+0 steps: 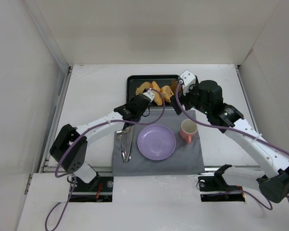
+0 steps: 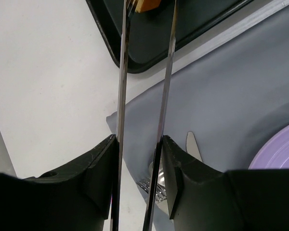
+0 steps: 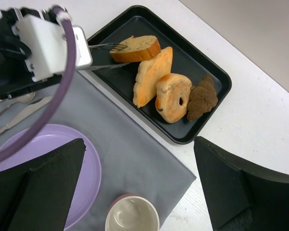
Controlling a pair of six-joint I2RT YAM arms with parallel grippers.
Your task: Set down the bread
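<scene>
Left jaws pinching tongs [image 2: 121,72] | tong tips straddle left end of bread [image 3: 135,48], in tray [image 3: 192,57], upper centre | right jaws spread, empty

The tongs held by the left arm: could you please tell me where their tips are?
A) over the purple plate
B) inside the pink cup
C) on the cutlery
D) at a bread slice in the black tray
D: the right wrist view shows the tongs reaching into the tray, tips either side of the bread slice at its end.
</scene>
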